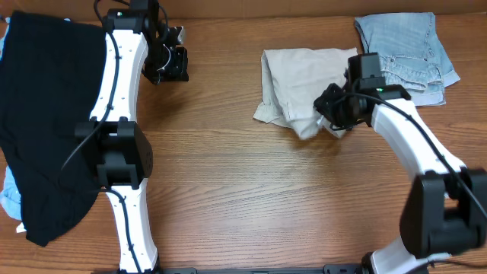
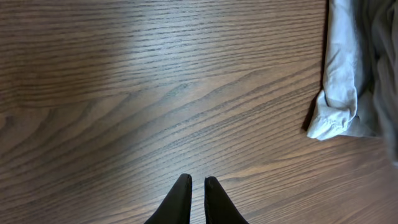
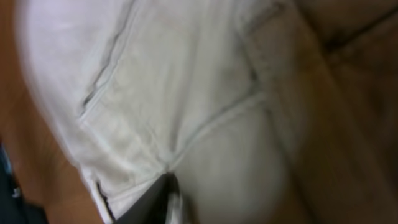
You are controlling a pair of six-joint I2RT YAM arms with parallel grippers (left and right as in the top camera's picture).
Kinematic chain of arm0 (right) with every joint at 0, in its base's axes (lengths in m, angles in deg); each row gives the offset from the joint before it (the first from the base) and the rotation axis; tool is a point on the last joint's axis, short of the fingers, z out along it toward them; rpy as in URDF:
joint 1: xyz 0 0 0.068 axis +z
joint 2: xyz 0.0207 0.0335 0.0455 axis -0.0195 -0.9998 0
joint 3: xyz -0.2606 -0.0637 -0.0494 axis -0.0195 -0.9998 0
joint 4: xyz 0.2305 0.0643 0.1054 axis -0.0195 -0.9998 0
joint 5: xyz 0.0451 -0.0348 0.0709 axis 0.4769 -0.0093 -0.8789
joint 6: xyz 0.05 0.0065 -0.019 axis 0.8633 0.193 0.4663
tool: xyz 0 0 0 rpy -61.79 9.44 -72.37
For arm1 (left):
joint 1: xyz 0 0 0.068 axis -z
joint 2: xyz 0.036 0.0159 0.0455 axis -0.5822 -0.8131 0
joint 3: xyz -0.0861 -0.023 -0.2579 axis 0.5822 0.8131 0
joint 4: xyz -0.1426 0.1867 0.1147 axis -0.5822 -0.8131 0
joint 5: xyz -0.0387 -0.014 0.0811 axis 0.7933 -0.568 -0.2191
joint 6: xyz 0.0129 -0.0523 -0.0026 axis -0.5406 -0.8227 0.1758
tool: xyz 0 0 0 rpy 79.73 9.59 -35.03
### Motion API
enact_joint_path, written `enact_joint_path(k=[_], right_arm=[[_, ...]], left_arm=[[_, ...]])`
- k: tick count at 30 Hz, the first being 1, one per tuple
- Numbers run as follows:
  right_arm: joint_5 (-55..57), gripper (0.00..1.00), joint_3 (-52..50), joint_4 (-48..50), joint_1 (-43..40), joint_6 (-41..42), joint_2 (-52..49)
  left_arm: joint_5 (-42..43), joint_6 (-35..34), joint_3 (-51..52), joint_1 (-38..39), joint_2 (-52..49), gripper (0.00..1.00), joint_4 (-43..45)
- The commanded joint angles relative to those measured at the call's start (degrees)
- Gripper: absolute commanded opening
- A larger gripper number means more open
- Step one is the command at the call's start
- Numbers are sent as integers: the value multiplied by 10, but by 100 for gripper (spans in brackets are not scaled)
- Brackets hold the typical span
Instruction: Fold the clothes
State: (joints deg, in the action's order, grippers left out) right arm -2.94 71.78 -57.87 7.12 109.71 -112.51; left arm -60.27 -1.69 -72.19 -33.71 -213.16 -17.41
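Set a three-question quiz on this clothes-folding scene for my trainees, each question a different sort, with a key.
1. True or false: the left gripper is over bare table, touching no cloth.
2. The khaki shorts lie: A) under the left arm; B) at the right gripper; C) on the floor.
3. Name the garment beyond the right gripper, at the table's far right.
Key: 1 true; 2 B; 3 the denim shorts.
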Motion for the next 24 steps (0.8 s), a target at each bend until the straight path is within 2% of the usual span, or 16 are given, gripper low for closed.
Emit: enact_joint_path(k=[1,5,16,20,23,24], right_arm=[[18,61,4,-12,-1,43,-38],[26,77,4,-19,2,83,-67],[35,96,4,35,7,181,-146],[35,97,4,76,19,223,-176],[55,94,4,111,28,247,-191],[82,84,4,133,31,249,-198]], left_arm=[[-3,-2,-10,4,7,11,0],[-3,-2,-10,4,7,11,0],[-3,-2,-10,4,7,10,0],[-3,-2,-10,5,7,10,0],[-3,-2,-10,5,7,9,0],[-3,-2,-10,5,7,8,-2]])
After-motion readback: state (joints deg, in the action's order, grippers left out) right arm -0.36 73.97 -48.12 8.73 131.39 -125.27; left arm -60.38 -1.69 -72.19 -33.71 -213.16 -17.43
